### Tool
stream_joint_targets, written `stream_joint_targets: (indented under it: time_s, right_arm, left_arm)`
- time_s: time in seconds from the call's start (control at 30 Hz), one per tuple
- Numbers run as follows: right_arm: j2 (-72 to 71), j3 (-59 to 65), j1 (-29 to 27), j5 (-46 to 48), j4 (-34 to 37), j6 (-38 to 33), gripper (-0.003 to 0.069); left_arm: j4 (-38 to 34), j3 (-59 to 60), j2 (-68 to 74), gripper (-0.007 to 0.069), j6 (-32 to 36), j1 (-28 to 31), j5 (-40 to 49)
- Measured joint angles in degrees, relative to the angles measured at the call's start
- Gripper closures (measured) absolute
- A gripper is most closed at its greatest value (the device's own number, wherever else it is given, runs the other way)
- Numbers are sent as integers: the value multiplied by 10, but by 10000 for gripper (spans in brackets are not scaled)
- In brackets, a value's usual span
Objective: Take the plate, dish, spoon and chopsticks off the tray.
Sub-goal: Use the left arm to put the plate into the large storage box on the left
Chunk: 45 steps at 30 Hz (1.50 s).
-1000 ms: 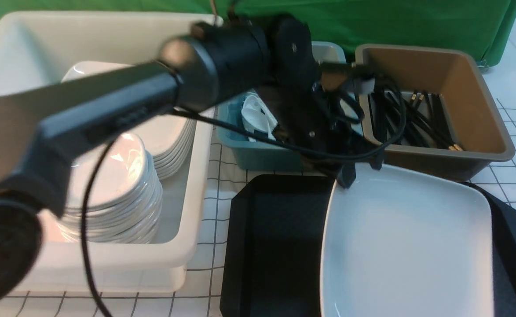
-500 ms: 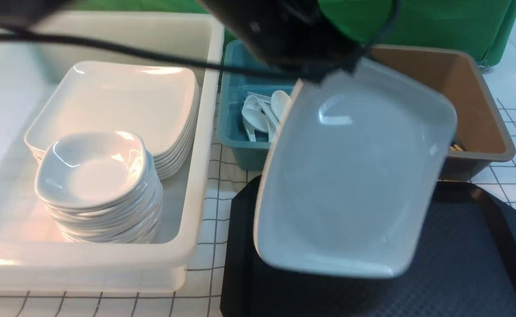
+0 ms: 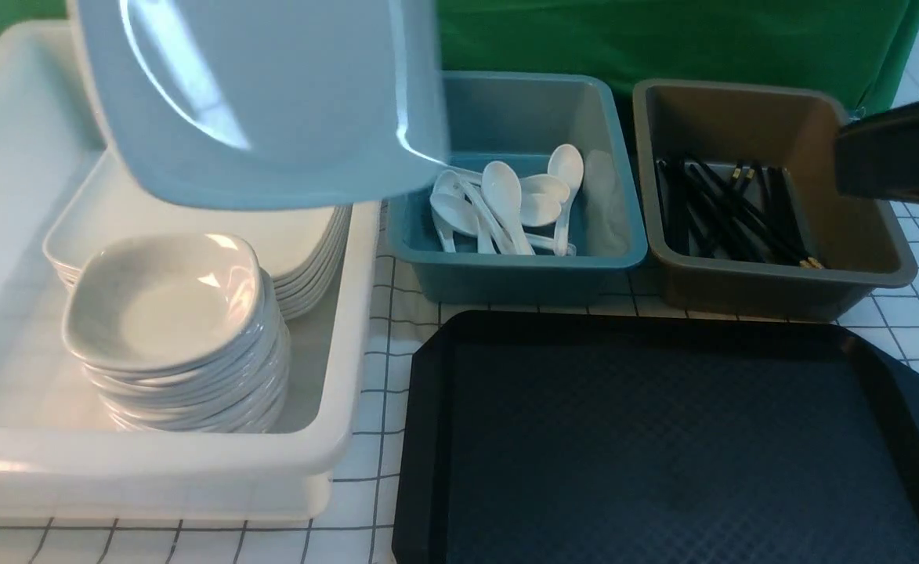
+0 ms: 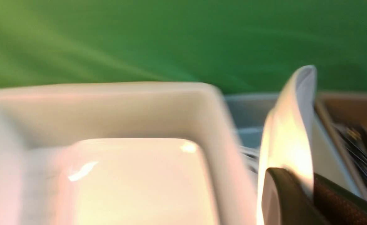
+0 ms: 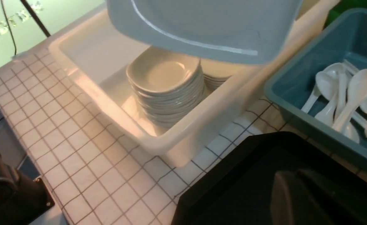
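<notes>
Front view showed me the plate (image 3: 271, 102) tilted high over the white bin (image 3: 334, 446) of stacked dishes (image 3: 169, 313), off the tray (image 3: 663, 439), its rim clamped in the left gripper (image 4: 308, 190) (the right gripper (image 5: 299, 190), a dark blur, sat pinched together).

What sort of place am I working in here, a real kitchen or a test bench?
Probably a staged dish-sorting bench: green backdrop cloth, grid-marked tabletop, and bins of sorted tableware, such as the blue bin of spoons.
</notes>
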Motion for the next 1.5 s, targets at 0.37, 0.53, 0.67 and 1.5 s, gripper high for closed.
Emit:
stream_joint_targets:
  time_s: [0.37, 0.53, 0.67, 1.5]
  right_arm:
    - [150, -146, 198, -1, -146, 73, 640]
    - [205, -213, 244, 0, -188, 98, 640]
    - [220, -235, 257, 1, -194, 101, 640]
    - [224, -239, 258, -21, -199, 103, 640]
  left_arm:
    - [-167, 2, 94, 607, 40, 217, -21]
    - [-186, 58, 103, 607, 43, 219, -106]
    - [-241, 126, 103, 607, 63, 219, -177]
    - [-613, 476, 102, 604, 354, 208, -408]
